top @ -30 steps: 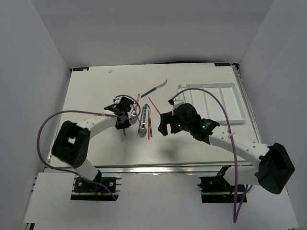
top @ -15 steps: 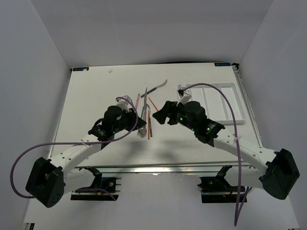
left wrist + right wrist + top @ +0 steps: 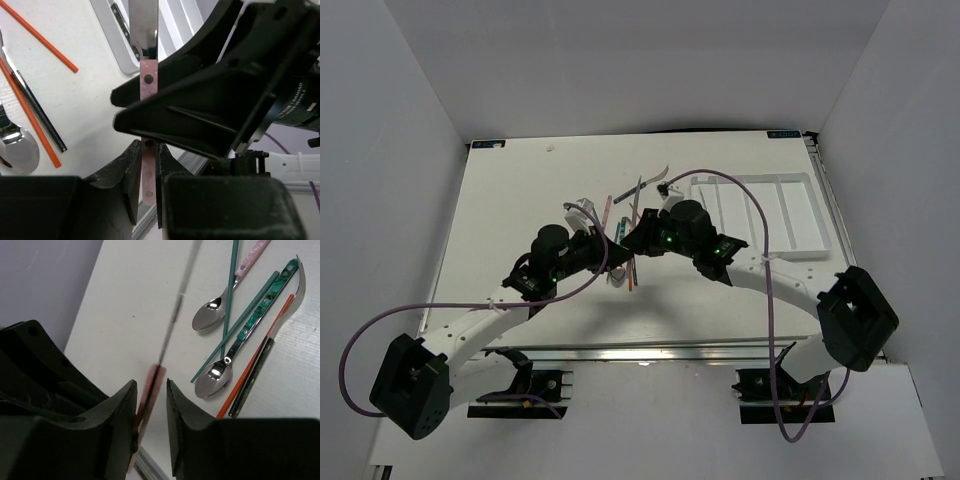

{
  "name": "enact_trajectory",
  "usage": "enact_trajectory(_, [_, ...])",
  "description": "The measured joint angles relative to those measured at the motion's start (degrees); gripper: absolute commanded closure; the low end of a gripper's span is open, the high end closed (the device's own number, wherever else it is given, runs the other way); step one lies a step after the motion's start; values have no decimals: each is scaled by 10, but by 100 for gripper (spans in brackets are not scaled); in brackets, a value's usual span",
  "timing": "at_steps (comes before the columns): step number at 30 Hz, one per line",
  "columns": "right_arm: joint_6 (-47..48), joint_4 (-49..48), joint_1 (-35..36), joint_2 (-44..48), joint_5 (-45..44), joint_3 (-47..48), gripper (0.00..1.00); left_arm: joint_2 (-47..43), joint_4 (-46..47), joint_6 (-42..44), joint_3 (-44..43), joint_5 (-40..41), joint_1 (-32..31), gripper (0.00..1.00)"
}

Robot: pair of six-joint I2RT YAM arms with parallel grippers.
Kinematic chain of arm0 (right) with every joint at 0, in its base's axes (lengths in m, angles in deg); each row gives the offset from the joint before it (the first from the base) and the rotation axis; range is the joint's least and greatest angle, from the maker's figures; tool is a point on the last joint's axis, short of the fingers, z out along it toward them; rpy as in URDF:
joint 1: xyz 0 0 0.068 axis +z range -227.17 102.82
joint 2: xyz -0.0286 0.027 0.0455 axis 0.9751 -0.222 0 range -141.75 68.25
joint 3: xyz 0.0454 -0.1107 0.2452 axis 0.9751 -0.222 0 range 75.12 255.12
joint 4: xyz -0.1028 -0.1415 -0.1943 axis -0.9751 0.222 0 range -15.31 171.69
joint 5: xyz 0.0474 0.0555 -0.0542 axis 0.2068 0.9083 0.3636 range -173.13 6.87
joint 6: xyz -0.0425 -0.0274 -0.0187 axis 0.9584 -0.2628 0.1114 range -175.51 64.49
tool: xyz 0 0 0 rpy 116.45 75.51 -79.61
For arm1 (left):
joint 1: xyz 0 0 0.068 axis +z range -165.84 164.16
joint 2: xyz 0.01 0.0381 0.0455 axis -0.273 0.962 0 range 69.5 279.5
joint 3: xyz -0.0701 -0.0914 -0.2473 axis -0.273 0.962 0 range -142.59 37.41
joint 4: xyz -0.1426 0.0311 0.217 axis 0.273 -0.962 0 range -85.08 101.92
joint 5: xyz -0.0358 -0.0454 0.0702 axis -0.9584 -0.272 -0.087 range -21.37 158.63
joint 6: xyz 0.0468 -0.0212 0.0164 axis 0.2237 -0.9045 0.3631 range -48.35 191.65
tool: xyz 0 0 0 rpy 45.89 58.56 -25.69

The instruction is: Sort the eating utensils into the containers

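My left gripper (image 3: 148,150) is shut on the lower end of a pink-handled knife (image 3: 148,75) and holds it off the table, blade pointing away. My right gripper (image 3: 150,390) straddles the same pink handle (image 3: 153,376); one finger touches it and a gap shows at the other, so its jaws stand open. In the top view both grippers (image 3: 610,245) (image 3: 634,236) meet at mid-table over the utensil pile. On the table lie two spoons (image 3: 210,315) (image 3: 212,377), teal chopsticks (image 3: 231,290) and an orange chopstick (image 3: 255,365). The white tray (image 3: 790,210) of containers sits at the right.
A teal-handled knife (image 3: 655,180) lies toward the back of the table. More orange chopsticks (image 3: 37,32) and a dark-handled utensil (image 3: 40,117) lie under my left wrist. Purple cables loop over both arms. White walls enclose the table.
My right arm has swung left to the knife in my left gripper, and its jaws have narrowed around the pink handle. The left arm has raised the knife and is still moving slowly.
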Motion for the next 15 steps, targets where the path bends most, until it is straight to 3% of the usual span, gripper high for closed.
enact_trajectory(1, [1, -4, 1, -10, 6, 6, 79, 2, 0, 0, 2, -1, 0, 100])
enact_trajectory(2, [-1, -9, 3, -18, 13, 10, 96, 5, -1, 0, 3, 1, -1, 100])
enact_trajectory(5, [3, -13, 6, -23, 16, 15, 100, 11, 1, 3, 4, 4, -1, 81])
enact_trajectory(6, [5, -13, 5, -23, 16, 15, 100, 11, 2, 5, 3, 5, -1, 53])
enact_trajectory(7, [8, -13, 5, -23, 15, 16, 100, 11, 0, 10, 3, 8, -2, 36])
enact_trajectory(8, [18, -8, 4, -23, 7, 16, 100, 11, -5, 16, 1, 9, -2, 21])
enact_trajectory(10, [38, 15, -12, -23, -4, 22, 100, 12, -31, 20, -9, 25, -2, 5])
enact_trajectory(15, [111, 124, -125, -35, -5, 67, 100, 15, -161, 57, -89, 115, -3, 2])
